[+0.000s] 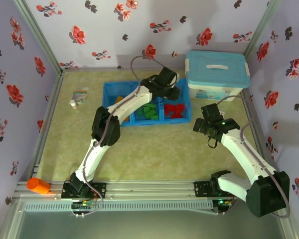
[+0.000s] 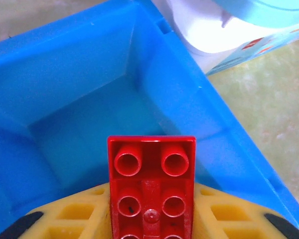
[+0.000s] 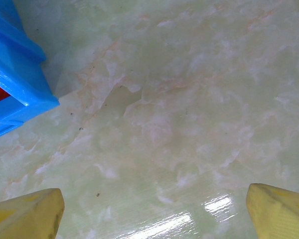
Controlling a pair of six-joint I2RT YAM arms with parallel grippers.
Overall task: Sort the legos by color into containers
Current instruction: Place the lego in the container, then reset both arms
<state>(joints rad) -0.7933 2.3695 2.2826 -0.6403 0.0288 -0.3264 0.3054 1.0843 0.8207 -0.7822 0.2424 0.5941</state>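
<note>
My left gripper (image 2: 151,219) is shut on a red lego (image 2: 151,184), which shows its hollow underside between the yellow fingers (image 2: 74,214). It hangs over a compartment of the blue tray (image 2: 89,74) whose visible floor is bare. From above, the left gripper (image 1: 172,92) hovers at the far end of the tray's right compartment. That compartment holds red legos (image 1: 175,109), and green legos (image 1: 149,111) fill the middle one. The left arm hides most of the left compartment. My right gripper (image 1: 210,128) is open over bare table, right of the tray corner (image 3: 20,84), with its fingertips (image 3: 30,214) far apart.
A white storage box with a light-blue lid (image 1: 218,73) stands just behind and right of the tray, close to the left gripper. A small bottle (image 1: 74,104) and a packet (image 1: 80,93) lie at the far left. An orange object (image 1: 38,185) rests on the front rail.
</note>
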